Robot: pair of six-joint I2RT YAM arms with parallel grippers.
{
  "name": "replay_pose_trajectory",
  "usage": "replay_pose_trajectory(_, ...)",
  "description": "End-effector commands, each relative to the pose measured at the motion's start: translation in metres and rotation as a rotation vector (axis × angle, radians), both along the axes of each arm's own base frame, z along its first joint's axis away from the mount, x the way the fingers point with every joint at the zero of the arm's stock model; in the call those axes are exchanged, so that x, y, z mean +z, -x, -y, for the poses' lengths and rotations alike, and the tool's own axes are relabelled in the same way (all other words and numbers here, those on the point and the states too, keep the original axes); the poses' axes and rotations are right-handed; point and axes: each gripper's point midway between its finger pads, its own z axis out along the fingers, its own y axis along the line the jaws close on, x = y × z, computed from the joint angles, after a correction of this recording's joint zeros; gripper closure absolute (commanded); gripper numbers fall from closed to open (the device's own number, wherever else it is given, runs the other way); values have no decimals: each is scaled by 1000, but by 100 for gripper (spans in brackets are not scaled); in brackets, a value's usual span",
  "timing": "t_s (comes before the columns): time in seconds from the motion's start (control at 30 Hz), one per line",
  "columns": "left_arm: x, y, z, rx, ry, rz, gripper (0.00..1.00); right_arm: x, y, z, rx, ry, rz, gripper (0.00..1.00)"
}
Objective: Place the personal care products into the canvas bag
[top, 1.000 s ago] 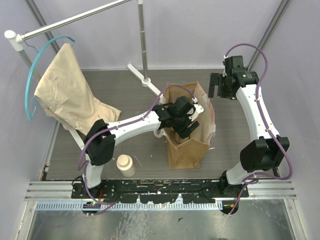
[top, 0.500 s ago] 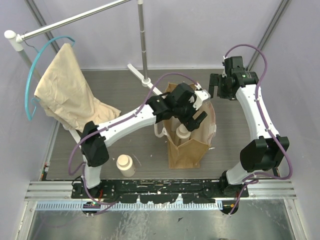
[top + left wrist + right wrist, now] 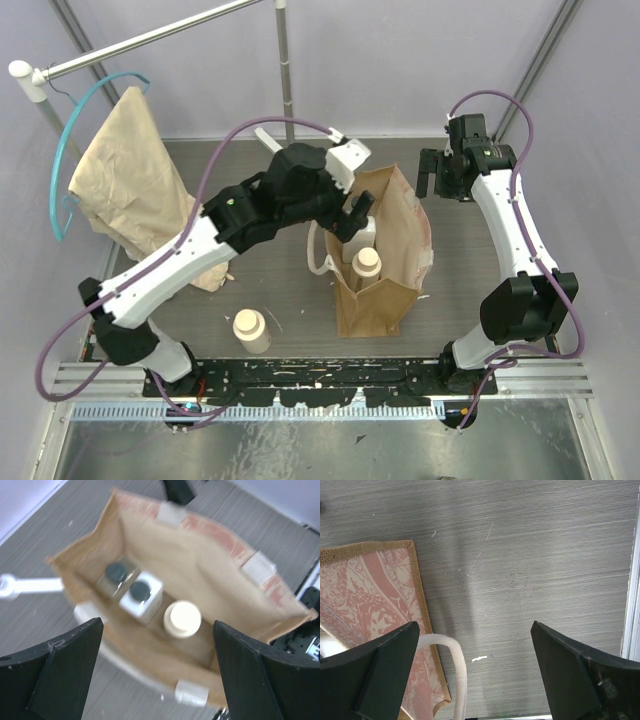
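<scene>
One canvas bag [image 3: 375,300] on grey table [image 3: 290,285].

Bright, even light is seen throughout. The tall tan-brown canvas bag [image 3: 200,575] is rendered blurred in the left wrist view; a soft shadow is cast just beside it.

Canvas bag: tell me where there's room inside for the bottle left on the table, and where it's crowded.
Free: the strip between the bottle row and the opposite long wall of the canvas bag. Crowded: the other long wall, where two dark-capped bottles and a cream-capped bottle stand in a row.
</scene>
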Motion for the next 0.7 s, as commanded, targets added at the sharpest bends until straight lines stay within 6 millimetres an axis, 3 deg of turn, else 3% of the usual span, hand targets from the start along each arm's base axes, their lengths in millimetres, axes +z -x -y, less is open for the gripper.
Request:
replay_pose_trajectory(0.0, -33, 11, -78, 224, -181, -85, 2, 10, -4, 1, 0, 6, 51, 0)
replay_pose_trajectory(0.13, -44, 34, -138, 393, -258, -182, 2, 7, -4, 11, -26, 52, 42, 0)
replay_pose_trajectory(0.27, -57, 66, -185, 553, -286, -324, 2, 2, -2, 16, -42, 78, 26, 0)
replay_pose_trajectory(0.37, -77, 88, -213, 650, -357, -425, 2, -3, -4, 12, -40, 58, 18, 0)
replay_pose_trajectory(0.53, -117, 116, -218, 648, -399, -572, 2, -4, -6, 9, -32, 43, 16, 0)
replay_pose_trajectory(0.67, -144, 124, -222, 653, -432, -611, 2, -1, -4, 10, -34, 48, 23, 0)
